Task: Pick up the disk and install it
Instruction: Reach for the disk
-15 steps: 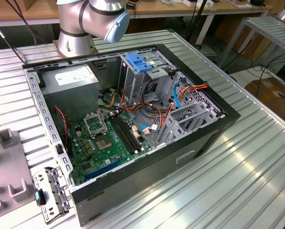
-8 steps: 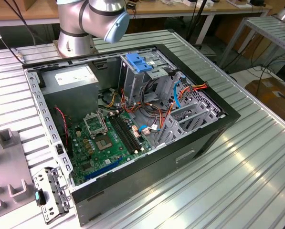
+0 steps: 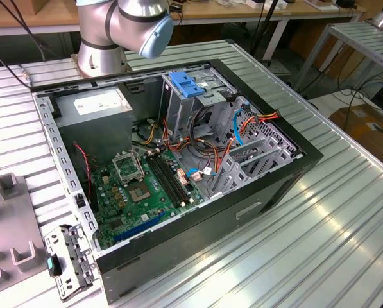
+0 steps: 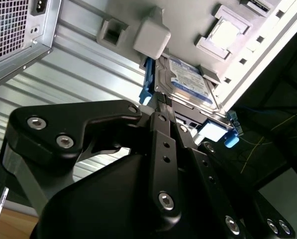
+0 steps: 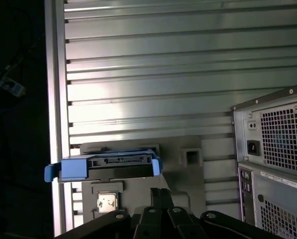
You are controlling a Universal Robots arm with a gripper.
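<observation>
The disk [image 4: 188, 82] shows its white and blue label, with blue plastic rails along its sides. In the first wrist view I see the disk [image 5: 106, 167] end-on, connector face toward the camera, over a grey fixture plate [image 5: 188, 174]. My gripper [image 4: 168, 107] reaches up to the disk's edge beside one blue rail. The black linkage of the gripper [image 5: 160, 191] sits just beside the disk's corner there. It does not grip the disk.
The open computer case [image 3: 178, 160] lies on the ribbed metal table [image 3: 332, 218], with a blue latch [image 3: 191, 86] on its metal drive cage. The case's vented rear [image 5: 272, 149] stands close to the fixture plate. A small square chip [image 5: 107, 203] rests in that plate.
</observation>
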